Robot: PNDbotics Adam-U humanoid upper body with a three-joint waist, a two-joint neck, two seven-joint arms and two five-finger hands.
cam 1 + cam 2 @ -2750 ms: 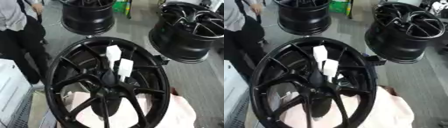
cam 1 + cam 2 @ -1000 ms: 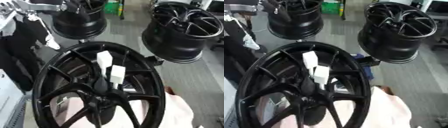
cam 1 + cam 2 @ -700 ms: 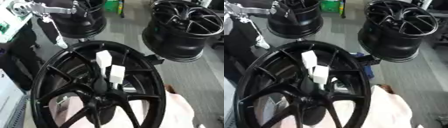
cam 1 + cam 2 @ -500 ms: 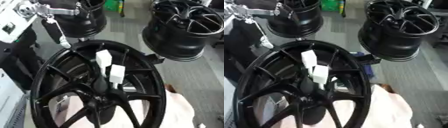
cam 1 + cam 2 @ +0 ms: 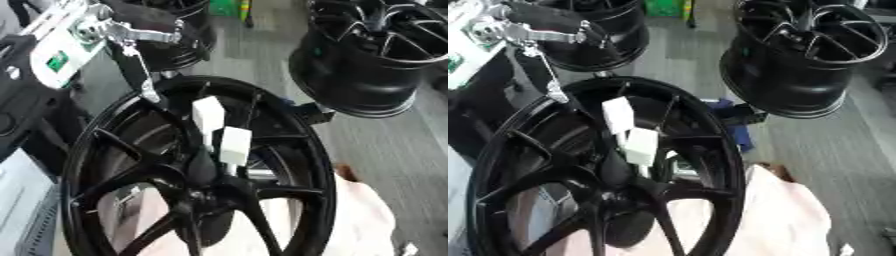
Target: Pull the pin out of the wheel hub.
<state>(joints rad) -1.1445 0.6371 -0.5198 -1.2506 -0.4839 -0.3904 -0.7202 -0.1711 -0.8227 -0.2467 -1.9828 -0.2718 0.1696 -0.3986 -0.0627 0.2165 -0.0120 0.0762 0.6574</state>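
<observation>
A large black wheel hub [image 5: 289, 165] fills the middle of both views, tilted towards me. Near its centre two white pins with blocky tops stick up out of the spokes. My left hand [image 5: 131, 37] comes in from the upper left on a white and silver arm with a green sticker. It hovers over the wheel's upper left rim, above and to the left of the pins and apart from them. A thin part of it reaches down to the rim. My right hand shows in neither view.
Two more black wheels stand behind, one at the back left [image 5: 614, 35] and one at the back right [image 5: 376, 60]. A pale pink cloth [image 5: 367, 220] lies under the hub at the lower right. A blue object [image 5: 732, 125] sits by the hub's right rim on grey floor.
My left arm has come in from the upper left and moved down and right towards the wheel's rim. The white pins have stayed in place in the hub.
</observation>
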